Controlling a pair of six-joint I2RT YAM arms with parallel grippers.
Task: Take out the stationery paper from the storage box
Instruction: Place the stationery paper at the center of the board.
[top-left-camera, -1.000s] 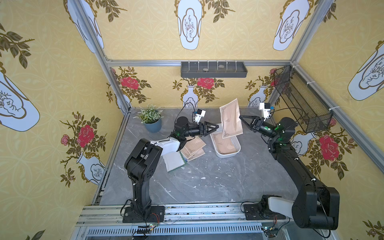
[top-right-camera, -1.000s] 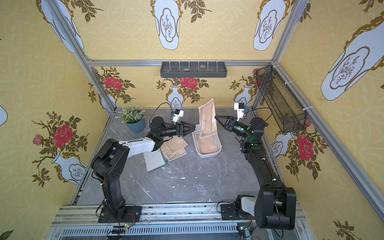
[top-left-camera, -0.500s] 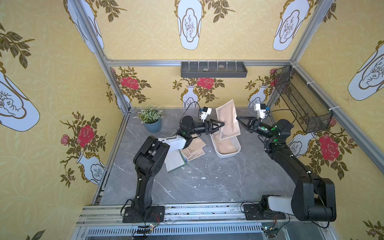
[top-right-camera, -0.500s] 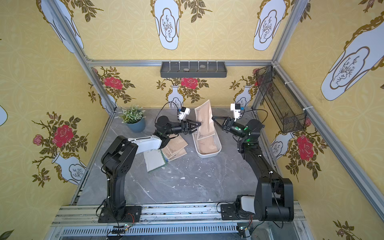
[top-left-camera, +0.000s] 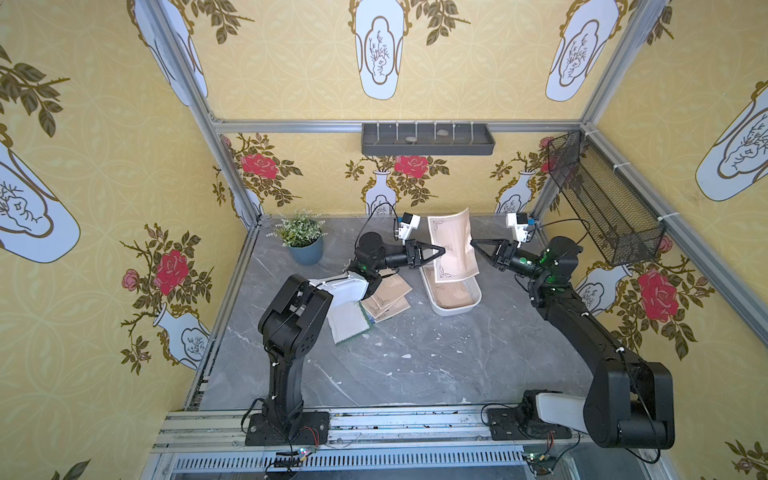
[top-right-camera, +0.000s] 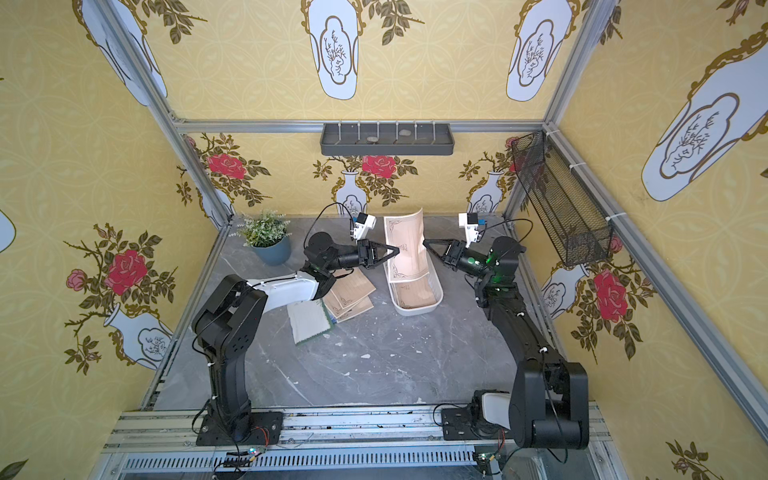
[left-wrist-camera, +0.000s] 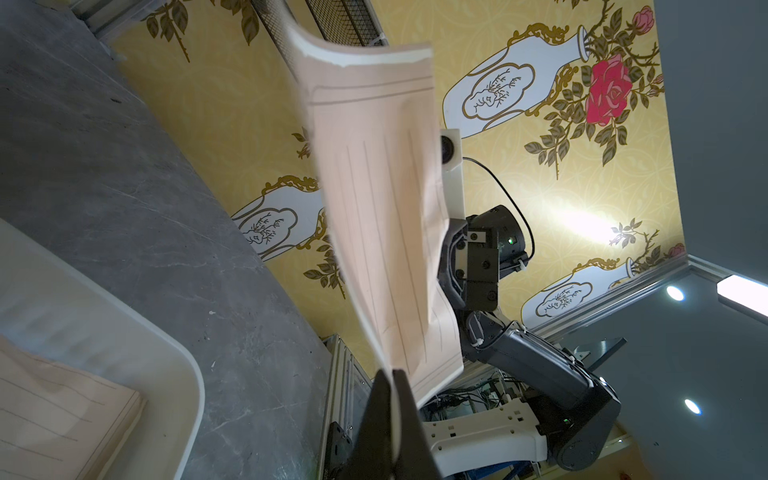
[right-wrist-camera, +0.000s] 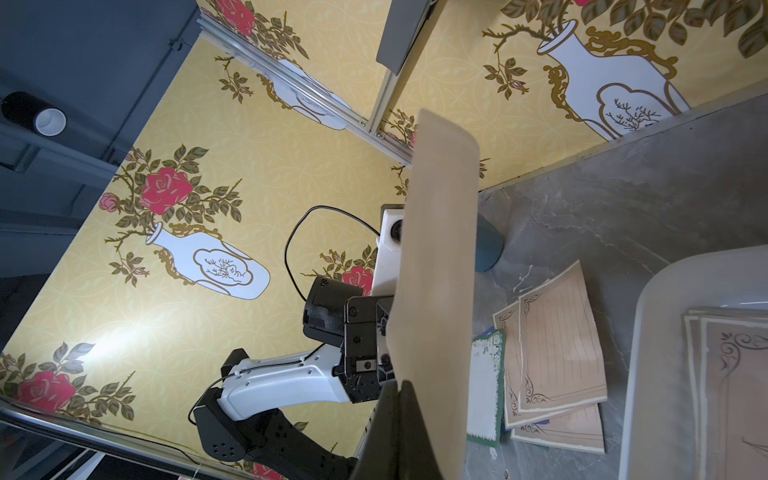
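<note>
A tan sheet of stationery paper (top-left-camera: 453, 249) (top-right-camera: 405, 249) hangs upright and curled above the white storage box (top-left-camera: 453, 311) (top-right-camera: 415, 312). My left gripper (top-left-camera: 444, 250) (top-right-camera: 398, 250) is shut on its left edge, and my right gripper (top-left-camera: 472, 241) (top-right-camera: 424, 241) is shut on its right edge. More tan sheets (top-left-camera: 455, 296) (left-wrist-camera: 50, 415) (right-wrist-camera: 735, 395) lie in the box. In the left wrist view the sheet (left-wrist-camera: 382, 216) rises out of the shut left gripper (left-wrist-camera: 392, 374). In the right wrist view the sheet (right-wrist-camera: 440, 270) stands at the shut right gripper (right-wrist-camera: 401, 386).
A loose pile of tan sheets (top-left-camera: 388, 297) (right-wrist-camera: 557, 353) and a green-bordered white sheet (top-left-camera: 349, 324) lie on the table left of the box. A potted plant (top-left-camera: 301, 237) stands at the back left. A grey wall tray (top-left-camera: 428, 139) and a black mesh basket (top-left-camera: 602, 199) hang on the walls.
My left gripper has reached right to the hanging sheet and shut on its left edge. The right gripper has kept its hold on the sheet and shifted slightly left.
</note>
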